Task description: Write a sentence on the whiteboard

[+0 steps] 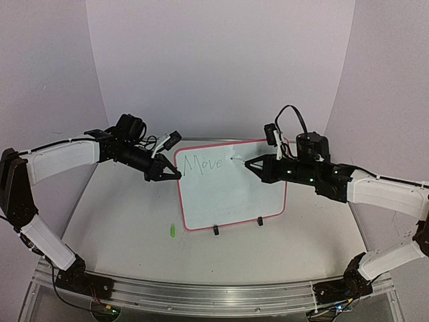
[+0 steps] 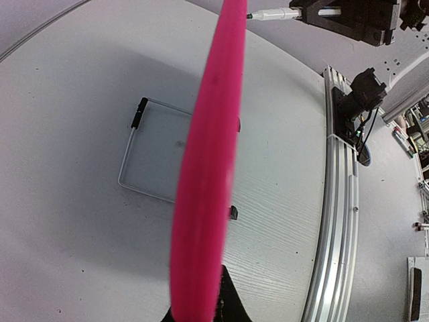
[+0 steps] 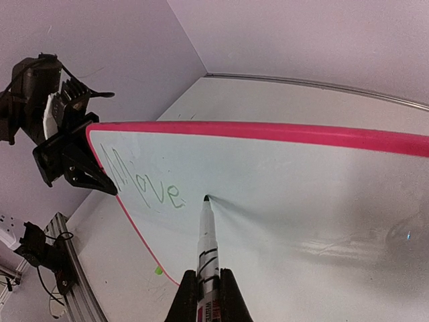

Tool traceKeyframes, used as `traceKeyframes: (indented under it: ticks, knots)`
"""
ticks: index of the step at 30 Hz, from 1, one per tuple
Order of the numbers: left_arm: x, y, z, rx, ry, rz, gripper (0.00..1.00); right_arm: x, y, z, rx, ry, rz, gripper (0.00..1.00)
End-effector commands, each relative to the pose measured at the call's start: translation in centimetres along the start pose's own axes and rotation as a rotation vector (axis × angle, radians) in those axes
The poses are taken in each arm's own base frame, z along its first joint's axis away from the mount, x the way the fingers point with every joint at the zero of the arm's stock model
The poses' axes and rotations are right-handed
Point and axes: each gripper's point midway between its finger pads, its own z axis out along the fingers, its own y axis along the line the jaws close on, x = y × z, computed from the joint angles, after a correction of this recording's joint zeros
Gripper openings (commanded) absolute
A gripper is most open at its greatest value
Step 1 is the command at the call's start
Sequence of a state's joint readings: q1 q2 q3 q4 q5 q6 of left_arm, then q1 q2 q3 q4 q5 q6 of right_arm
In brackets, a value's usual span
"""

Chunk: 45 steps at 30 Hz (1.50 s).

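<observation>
Whiteboard [image 1: 231, 201] likely light, stiff, tippy: best held at frame edge; left jaws clamped there, right jaws clamped on marker [image 3: 206, 235].

Whiteboard [image 1: 228, 194], pink-framed: 1.
Green handwritten word [image 1: 204, 164], "Move": 1.
Marker [image 3: 206, 241]: 1.
Small green piece [image 1: 172, 231] on desk [image 1: 120, 221]: 1.
Black clip feet [image 1: 216, 230]: 2.
Wire stand [image 2: 131, 157]: 1.
Grippers: 2, namely left gripper [image 1: 173, 174] and right gripper [image 1: 249, 163].

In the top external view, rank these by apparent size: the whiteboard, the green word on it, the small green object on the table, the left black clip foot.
Largest to smallest:
1. whiteboard
2. green word "Move"
3. small green object and left black clip foot: both tiny, too alike to rank.
</observation>
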State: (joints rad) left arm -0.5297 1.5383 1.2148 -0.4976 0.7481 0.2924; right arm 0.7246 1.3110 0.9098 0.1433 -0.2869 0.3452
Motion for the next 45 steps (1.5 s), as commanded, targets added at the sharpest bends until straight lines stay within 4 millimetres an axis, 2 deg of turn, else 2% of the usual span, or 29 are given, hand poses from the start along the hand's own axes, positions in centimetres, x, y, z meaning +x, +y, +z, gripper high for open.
traceKeyframes:
  ticks: [1, 9, 19, 23, 35, 45]
  knots:
    - [0.8, 1.4, 0.1, -0.062, 0.031, 0.024, 0.0, -2.8, 0.5, 0.1, -0.001, -0.075, -0.027, 0.0]
    - [0.9, 1.4, 0.1, -0.062, 0.034, 0.024, 0.0, -2.2, -0.1, 0.1, 0.023, -0.069, -0.015, 0.0]
    - [0.9, 1.4, 0.2, -0.06, 0.034, 0.023, 0.0, 0.3, -1.2, -0.3, 0.047, -0.029, 0.03, 0.0]
    - [0.9, 1.5, 0.2, -0.061, 0.034, 0.023, 0.0, 0.7, -1.5, -0.4, 0.057, -0.024, 0.036, 0.0]
    - [0.9, 1.4, 0.1, -0.061, 0.034, 0.023, 0.0, -2.4, -0.5, -1.1, 0.052, -0.094, -0.003, 0.0]
    - [0.9, 1.4, 0.1, -0.063, 0.035, 0.024, 0.0, -3.0, -0.4, -1.0, 0.056, -0.105, -0.017, 0.0]
